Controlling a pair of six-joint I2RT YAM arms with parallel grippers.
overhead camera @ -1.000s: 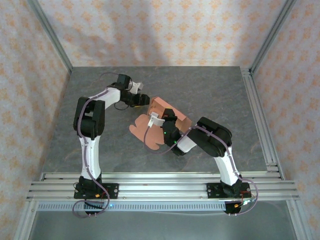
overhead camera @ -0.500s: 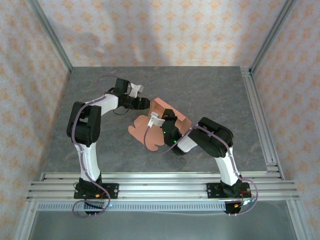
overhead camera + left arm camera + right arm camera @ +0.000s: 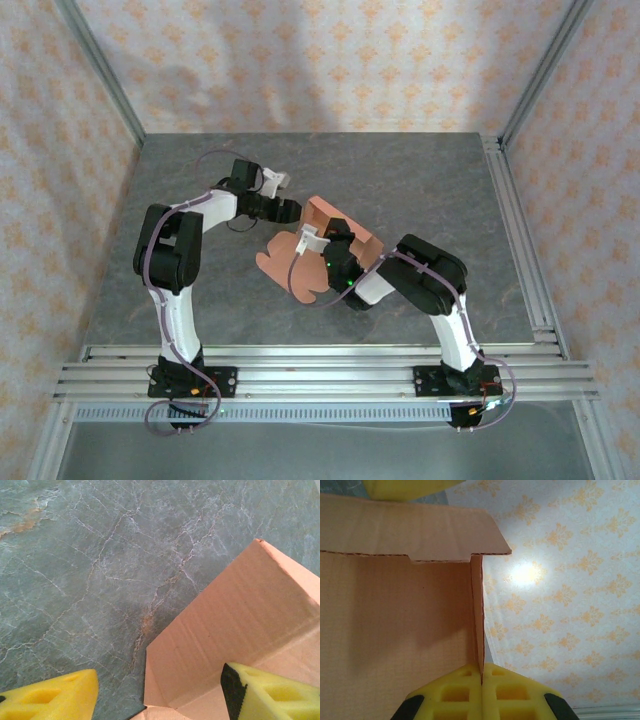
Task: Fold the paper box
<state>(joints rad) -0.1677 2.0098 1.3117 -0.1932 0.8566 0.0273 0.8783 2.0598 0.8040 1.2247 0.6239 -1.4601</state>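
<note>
While your right gripper [image 3: 481, 674] pinches a raised wall of the paper box [image 3: 395, 625], your left gripper [image 3: 157, 700] stands spread, a box corner between its fingers, above the tabletop [image 3: 100, 555].

Matt cardboard paper box [image 3: 240, 630] on smooth, veined stone-look table [image 3: 100, 555].

Grey marbled table [image 3: 430, 180], seemingly wallpapered walls [image 3: 330, 60]

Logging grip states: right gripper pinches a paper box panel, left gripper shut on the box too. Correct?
No: left wrist view shows the left gripper open, jaws apart at the paper box corner. The right gripper does pinch a panel.
</note>
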